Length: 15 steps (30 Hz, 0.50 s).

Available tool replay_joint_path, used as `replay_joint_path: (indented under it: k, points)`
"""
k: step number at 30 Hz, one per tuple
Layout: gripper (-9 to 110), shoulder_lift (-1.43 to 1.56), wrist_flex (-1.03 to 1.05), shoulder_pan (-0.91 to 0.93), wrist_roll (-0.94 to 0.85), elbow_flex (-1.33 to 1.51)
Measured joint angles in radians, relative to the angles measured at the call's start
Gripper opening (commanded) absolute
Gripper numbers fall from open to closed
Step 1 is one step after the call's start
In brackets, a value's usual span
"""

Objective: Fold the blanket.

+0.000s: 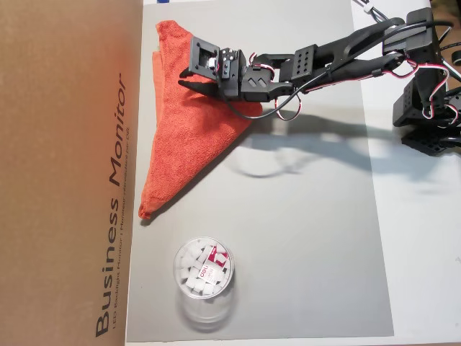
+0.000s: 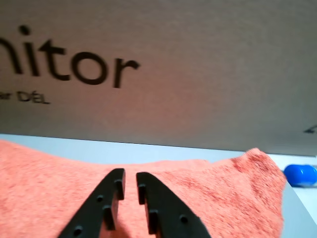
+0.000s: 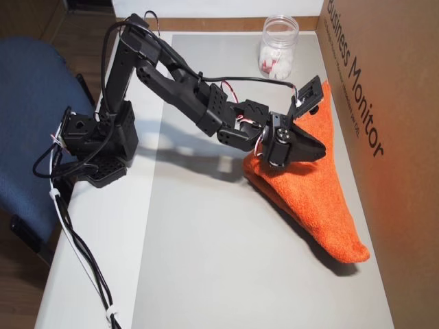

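The blanket (image 1: 187, 137) is an orange-red terry towel lying as a long triangle on the grey mat (image 1: 302, 238), along the cardboard box. In the other overhead view the blanket (image 3: 309, 199) tapers toward the near edge. My gripper (image 1: 186, 78) hangs over the blanket's wide end, close to the box. In the wrist view the gripper (image 2: 130, 176) has its black jaws nearly together, with only a thin slit and nothing between them. The blanket (image 2: 223, 188) fills the view below them.
A tall cardboard box (image 1: 65, 173) printed "Business Monitor" walls off the blanket's side of the mat. A clear jar (image 1: 204, 270) of white cubes stands beyond the blanket's pointed end. The arm's base (image 3: 96, 144) sits at the table edge by a blue chair (image 3: 27, 123). A blue object (image 2: 300, 174) shows in the wrist view.
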Motion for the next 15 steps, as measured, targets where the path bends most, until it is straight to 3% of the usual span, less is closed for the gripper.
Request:
replay_joint_path:
  k: [15]
  points:
    - [0,-0.034,-0.252,-0.003,-0.032,0.219]
